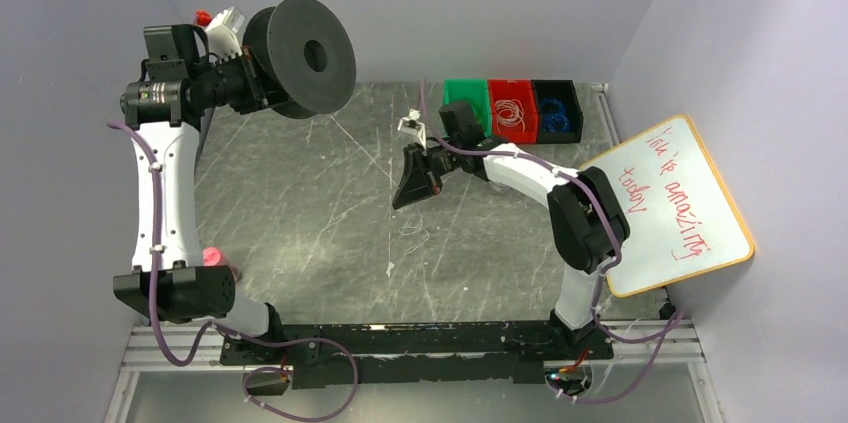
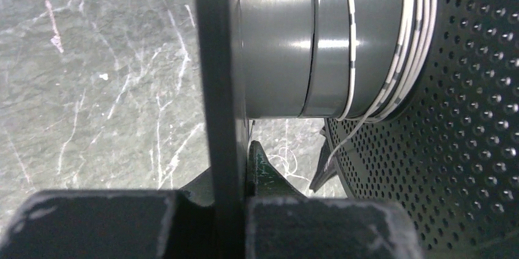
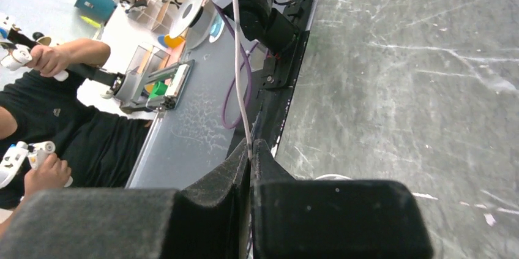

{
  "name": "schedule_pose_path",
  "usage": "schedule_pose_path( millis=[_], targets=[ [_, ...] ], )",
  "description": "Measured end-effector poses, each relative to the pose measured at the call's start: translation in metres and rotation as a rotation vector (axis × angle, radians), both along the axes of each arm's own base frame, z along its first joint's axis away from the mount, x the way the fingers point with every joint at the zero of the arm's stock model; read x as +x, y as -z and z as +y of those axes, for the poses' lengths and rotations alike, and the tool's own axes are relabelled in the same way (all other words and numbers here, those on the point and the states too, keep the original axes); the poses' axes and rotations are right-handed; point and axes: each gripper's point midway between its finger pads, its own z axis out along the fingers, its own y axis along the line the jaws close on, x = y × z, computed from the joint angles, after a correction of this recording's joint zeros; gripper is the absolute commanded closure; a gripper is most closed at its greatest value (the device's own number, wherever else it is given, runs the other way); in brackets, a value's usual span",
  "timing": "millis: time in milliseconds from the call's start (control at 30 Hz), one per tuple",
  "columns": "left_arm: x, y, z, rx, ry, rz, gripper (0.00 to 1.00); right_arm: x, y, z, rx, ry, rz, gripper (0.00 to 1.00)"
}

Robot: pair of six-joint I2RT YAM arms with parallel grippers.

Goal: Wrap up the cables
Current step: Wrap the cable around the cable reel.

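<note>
A big black spool [image 1: 300,56] hangs in the air at the back left. My left gripper [image 1: 255,83] is shut on one of its flanges, whose edge [image 2: 217,87] runs between the jaws of the left gripper [image 2: 229,167]. A few turns of the whitish cable [image 2: 410,45] lie on the grey hub against the perforated flange. A strand drops off toward the table. My right gripper [image 1: 412,183] hovers over mid-table. In the right wrist view the right gripper [image 3: 251,149] is shut on the cable [image 3: 238,57], which rises straight from the pinched tips. Curly slack [image 1: 415,228] lies below.
Green [image 1: 465,103], red [image 1: 512,108] and black [image 1: 557,108] bins stand at the back right; the red one holds whitish wire coils, the black one blue wire. A whiteboard [image 1: 670,203] leans at the right wall. A pink object [image 1: 212,256] sits by the left arm's base.
</note>
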Motion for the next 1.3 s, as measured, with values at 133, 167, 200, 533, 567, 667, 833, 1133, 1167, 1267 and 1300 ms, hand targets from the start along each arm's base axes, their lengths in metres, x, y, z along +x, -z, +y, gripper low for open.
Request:
schedule_pose_path(
  millis=[133,167,200,533,567,667,833,1133,1167,1267,1300],
  targets=[
    [-0.010,-0.011,-0.009,-0.028,0.052,-0.032,0.98,0.010,-0.005,-0.008,0.020,0.020,0.039,0.95],
    [-0.013,-0.014,-0.010,-0.033,0.066,-0.042,0.98,0.012,-0.007,-0.009,0.022,0.022,0.051,0.95],
    [-0.015,-0.017,-0.013,-0.038,0.083,-0.054,0.98,0.014,-0.008,-0.011,0.024,0.025,0.054,0.95],
    [-0.053,-0.010,-0.028,0.053,0.337,-0.169,0.98,0.059,-0.025,-0.036,0.006,0.174,0.123,0.96],
    [-0.056,-0.006,-0.028,0.067,0.355,-0.169,0.98,0.064,-0.026,-0.039,0.003,0.195,0.126,0.97],
    [-0.067,0.007,-0.028,0.108,0.416,-0.166,0.98,0.085,-0.031,-0.049,-0.007,0.272,0.131,0.97],
    [-0.079,0.023,-0.028,0.178,0.497,-0.170,0.98,0.100,-0.048,-0.062,-0.002,0.349,0.101,0.98],
    [-0.100,0.089,-0.043,0.416,0.628,-0.084,0.98,0.101,-0.073,-0.069,0.015,0.365,0.078,1.00],
    [-0.100,0.096,-0.042,0.448,0.630,-0.070,0.98,0.099,-0.076,-0.069,0.017,0.364,0.079,1.00],
    [-0.093,0.113,-0.034,0.547,0.602,-0.047,0.98,0.095,-0.087,-0.070,0.029,0.357,0.074,1.00],
    [-0.088,0.117,-0.031,0.579,0.585,-0.046,0.98,0.093,-0.092,-0.071,0.035,0.356,0.068,1.00]
  ],
)
